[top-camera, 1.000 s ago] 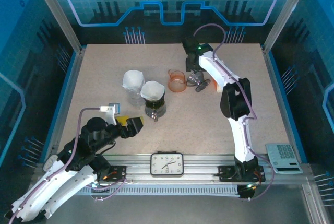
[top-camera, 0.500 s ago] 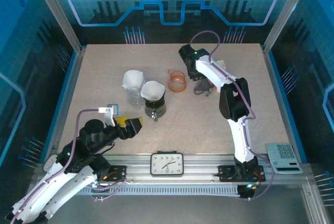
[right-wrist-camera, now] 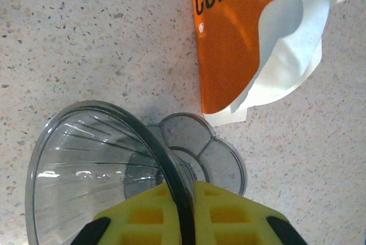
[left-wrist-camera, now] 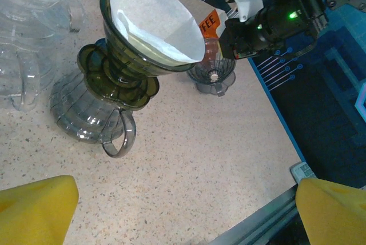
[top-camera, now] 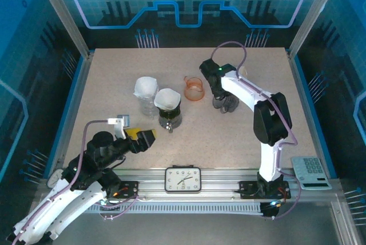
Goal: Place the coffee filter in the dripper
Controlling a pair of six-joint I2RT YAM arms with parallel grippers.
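A clear grey dripper (right-wrist-camera: 86, 165) stands on the table, and my right gripper (right-wrist-camera: 183, 195) is shut on its rim, one yellow finger inside and one outside. From above, that dripper (top-camera: 224, 105) sits under the right gripper (top-camera: 221, 99). Just beyond it lies an orange coffee filter pack (right-wrist-camera: 234, 39) with white filters (right-wrist-camera: 289, 56) sticking out. A white filter (left-wrist-camera: 154, 19) sits in a green dripper (left-wrist-camera: 123, 56) on a glass carafe (top-camera: 169, 120). My left gripper (left-wrist-camera: 186, 208) hangs open near the carafe, holding nothing; from above the left gripper (top-camera: 146, 137) is at the near left.
A second white filter (top-camera: 146, 87) sits atop a clear glass vessel (top-camera: 147, 105). An orange cup (top-camera: 194, 89) stands left of the right gripper. A clock (top-camera: 183, 179) lies on the front rail and a calculator (top-camera: 310, 172) at the near right.
The right gripper has shifted slightly nearer and rightward with the clear dripper, and its elbow has swung right. The left arm has barely moved.
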